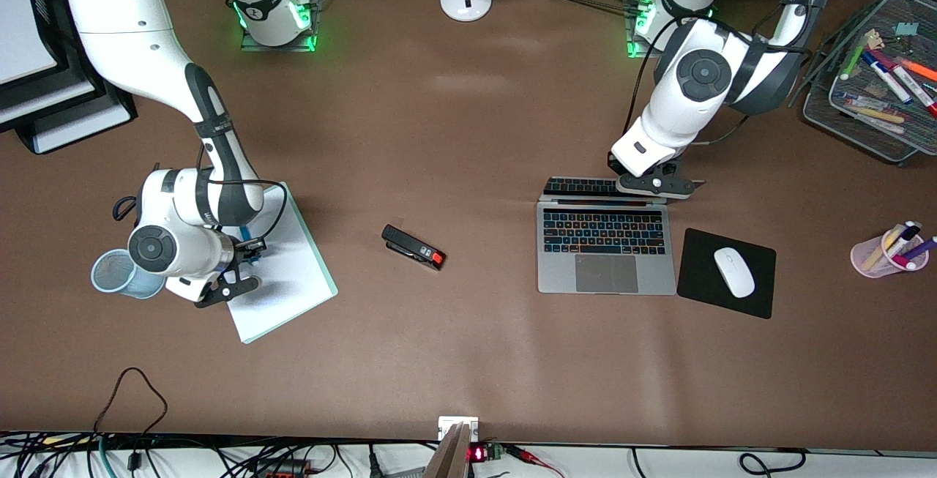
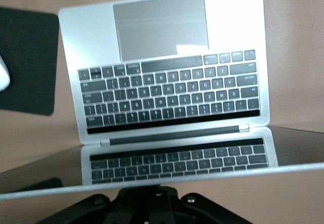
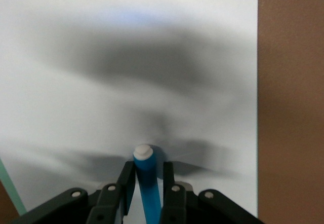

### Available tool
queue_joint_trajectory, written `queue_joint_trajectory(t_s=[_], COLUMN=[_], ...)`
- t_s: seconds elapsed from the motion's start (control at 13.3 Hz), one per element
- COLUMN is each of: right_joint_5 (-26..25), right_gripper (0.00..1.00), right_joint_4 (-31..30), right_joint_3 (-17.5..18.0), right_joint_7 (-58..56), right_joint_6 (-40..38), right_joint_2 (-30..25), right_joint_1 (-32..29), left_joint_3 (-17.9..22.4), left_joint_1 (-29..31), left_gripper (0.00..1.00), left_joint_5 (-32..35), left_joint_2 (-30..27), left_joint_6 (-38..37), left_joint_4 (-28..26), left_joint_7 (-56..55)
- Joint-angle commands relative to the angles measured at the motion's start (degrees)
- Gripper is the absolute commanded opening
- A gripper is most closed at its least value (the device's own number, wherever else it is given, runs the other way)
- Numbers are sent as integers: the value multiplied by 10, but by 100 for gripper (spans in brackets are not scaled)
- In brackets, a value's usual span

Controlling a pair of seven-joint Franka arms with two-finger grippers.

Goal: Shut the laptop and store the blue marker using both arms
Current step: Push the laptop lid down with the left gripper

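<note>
The laptop [image 1: 606,258] lies open near the left arm's end of the table, its keyboard and trackpad [image 2: 162,82] facing up and its screen leaning back. My left gripper [image 1: 654,184] sits at the screen's top edge, and the lid's rim hides its fingers in the left wrist view. The blue marker [image 1: 247,238] lies on a white notepad [image 1: 285,266] near the right arm's end. My right gripper [image 1: 241,266] is down over it, with the blue barrel [image 3: 147,178] slanted between the two fingers and touching both; its whitish end pokes out past the fingertips.
A blue mesh cup [image 1: 117,273] stands beside the right gripper. A black stapler [image 1: 413,247] lies mid-table. A mouse [image 1: 733,271] rests on a black mouse pad [image 1: 703,291] beside the laptop. A pink pen cup [image 1: 889,252] and a mesh tray [image 1: 820,108] of markers stand at the left arm's end.
</note>
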Motion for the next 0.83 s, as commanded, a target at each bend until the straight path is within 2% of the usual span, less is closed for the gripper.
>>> queue_joint_trajectory(t_s=[0.0,0.3,0.45,0.75], right_joint_5=[6,6,5,2], right_gripper=[26,16,14,9], right_joint_4=[11,15,15,30], right_joint_3=[1,1,1,1], right_joint_7=[-7,-7,-7,-10], right_joint_6=[1,0,0,-8], right_joint_2=[8,8,8,2], right_joint_1=[0,0,0,0], left_joint_3=[-2,-1,0,0], left_joint_1=[13,16,22,23], left_gripper=[0,0,0,0], left_joint_5=[25,35,67,71], left_joint_2=[22,73,88,138], left_joint_6=[42,46,47,48], left_joint_4=[15,66,92,144], left_joint_7=[-3,-1,-1,-1])
